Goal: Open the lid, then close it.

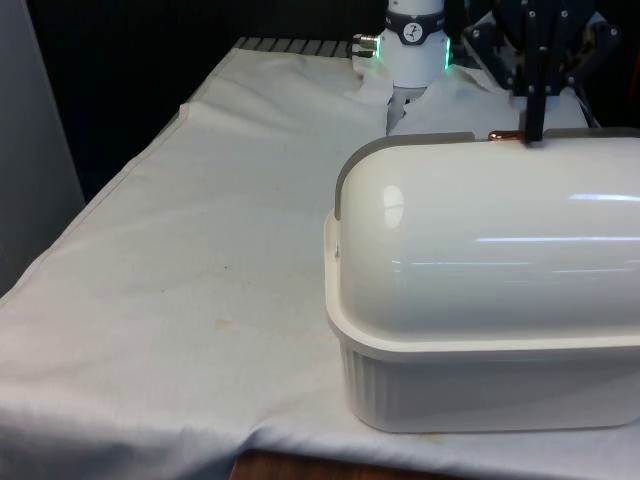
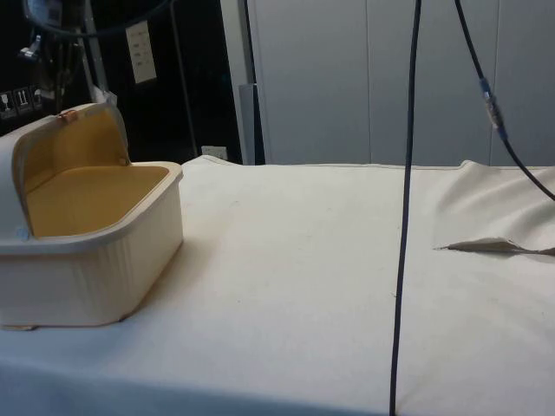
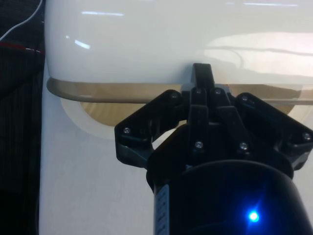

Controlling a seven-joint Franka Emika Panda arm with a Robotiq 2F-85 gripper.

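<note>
Overhead, hand (image 1: 534,128) at glossy rounded lid (image 1: 480,250), ribbed bread box (image 2: 95,269).

Glossy smooth plastic lid (image 1: 500,250); ribbed box (image 1: 480,385); matt cloth (image 1: 180,250)

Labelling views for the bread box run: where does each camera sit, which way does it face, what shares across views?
Front view: looks across the table at the bread box from its back; the rolled-back lid hides the opening. The claw sits at the lid's far edge with the arm base beyond.
Side view: from the table's side, looks into the open box's tan inside, claw at the lid's edge.
Wrist view: on the wrist, looks down the claw at the lid's edge.
Shared: all three show the lid's edge with the claw at it.
</note>
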